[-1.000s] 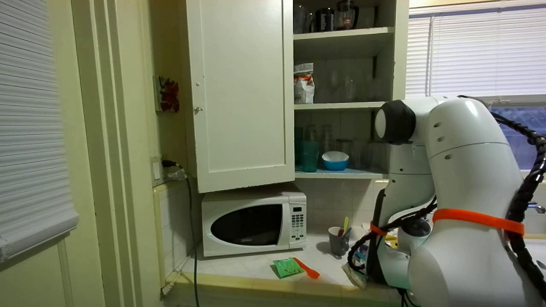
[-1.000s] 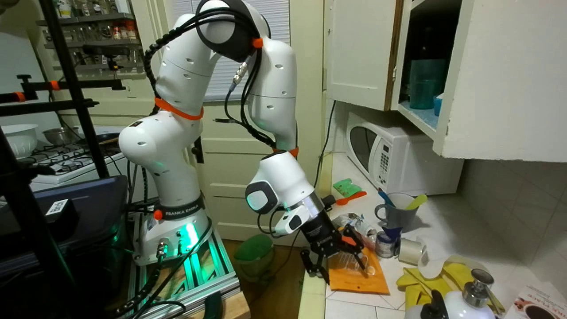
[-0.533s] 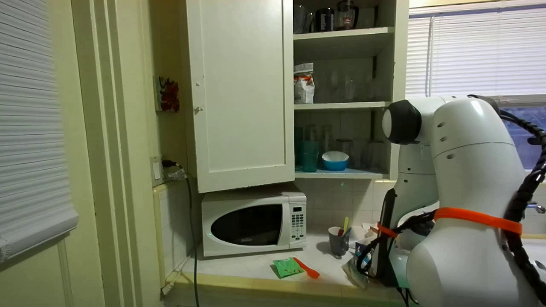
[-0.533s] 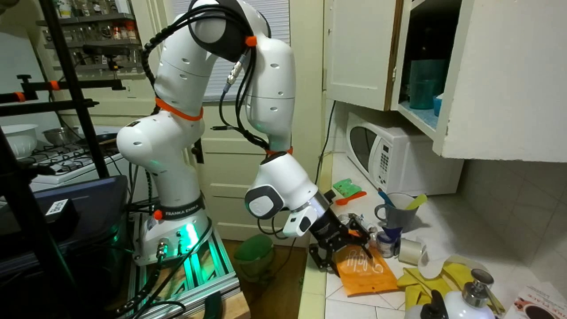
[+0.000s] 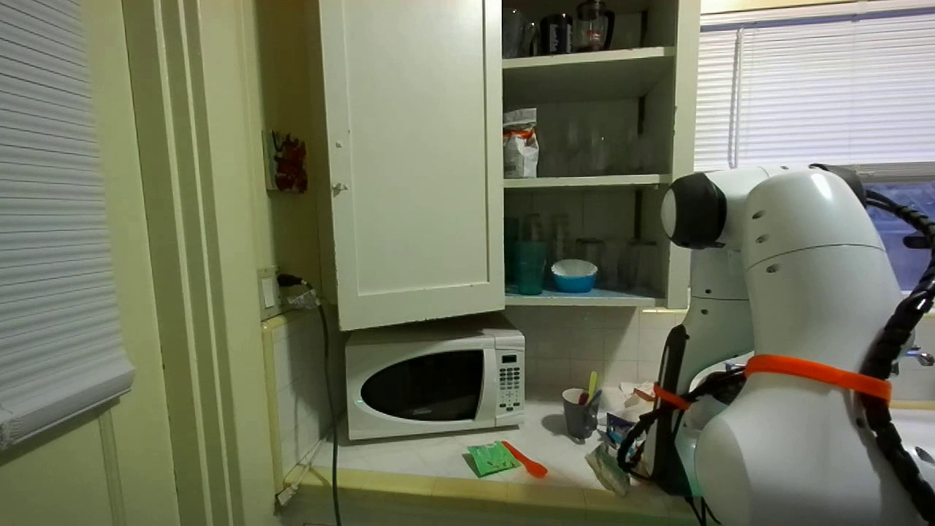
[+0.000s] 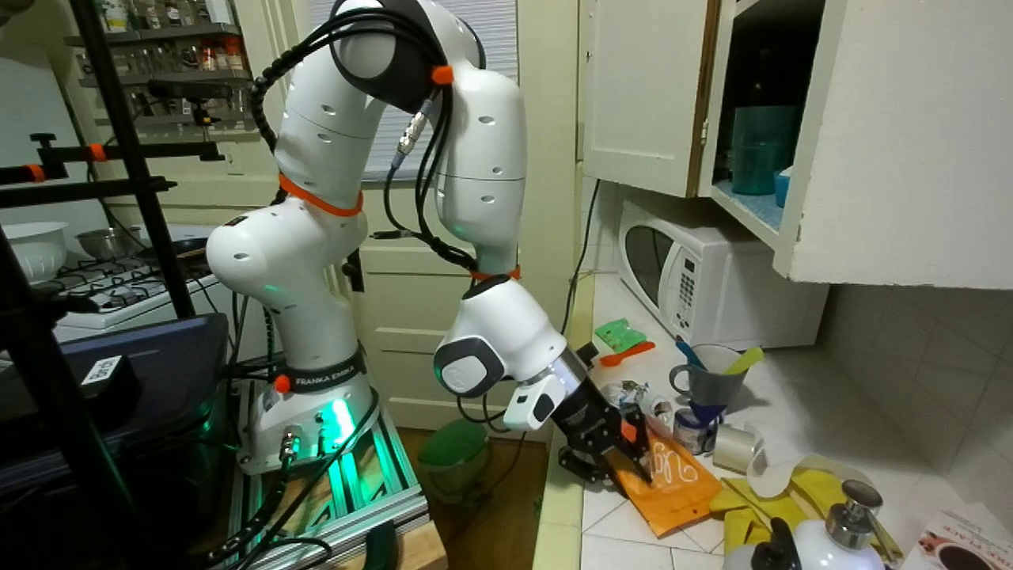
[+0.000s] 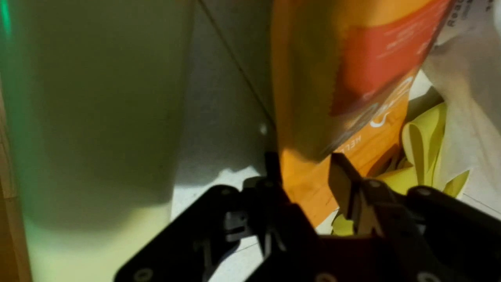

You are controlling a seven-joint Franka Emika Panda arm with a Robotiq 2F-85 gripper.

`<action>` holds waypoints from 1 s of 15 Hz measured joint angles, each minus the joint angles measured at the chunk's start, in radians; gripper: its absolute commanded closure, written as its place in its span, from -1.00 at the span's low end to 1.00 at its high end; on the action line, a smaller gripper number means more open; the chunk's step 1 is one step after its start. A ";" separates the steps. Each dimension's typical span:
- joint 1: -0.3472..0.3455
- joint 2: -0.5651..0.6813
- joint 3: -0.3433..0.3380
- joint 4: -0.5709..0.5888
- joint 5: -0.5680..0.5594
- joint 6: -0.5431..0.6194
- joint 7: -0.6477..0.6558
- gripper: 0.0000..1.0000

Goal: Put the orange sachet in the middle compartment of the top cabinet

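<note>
The orange sachet (image 6: 673, 497) lies tilted on the counter near its front edge, its near end toward the yellow cloth. My gripper (image 6: 635, 484) straddles its edge, fingers pointing down. In the wrist view the sachet (image 7: 303, 188) runs between the fingertips of my gripper (image 7: 305, 161). Its side touches or nearly touches one finger (image 7: 274, 166), while a gap shows before the opposite finger (image 7: 344, 184). The jaws are partway together. The top cabinet (image 5: 416, 161) has a door swung out. Its middle compartment (image 5: 610, 128) holds a white bag (image 5: 520, 150) and some glasses.
Below the cabinet stands a microwave (image 5: 431, 391). A grey mug (image 6: 712, 388) with utensils, a small tin (image 6: 695, 431), yellow cloth (image 6: 779, 511) and a soap dispenser (image 6: 839, 546) crowd the counter. A green packet (image 6: 620, 336) and orange spoon (image 6: 627, 354) lie farther off.
The fingers have drawn closer together around the sachet. The gripper has shifted slightly across the counter, and the sachet has turned and slid toward the yellow cloth.
</note>
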 measured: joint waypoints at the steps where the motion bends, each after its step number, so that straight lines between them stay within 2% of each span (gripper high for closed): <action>1: -0.003 0.002 0.000 0.000 0.000 0.000 0.000 0.97; 5: -0.006 0.008 0.000 -0.002 -0.019 0.017 -0.004 1.00; 10: -0.017 0.004 -0.015 -0.037 -0.122 0.158 -0.046 1.00; 12: -0.025 -0.003 -0.044 -0.030 -0.136 0.163 -0.080 1.00; 15: -0.028 -0.033 -0.125 -0.022 -0.109 0.140 -0.176 1.00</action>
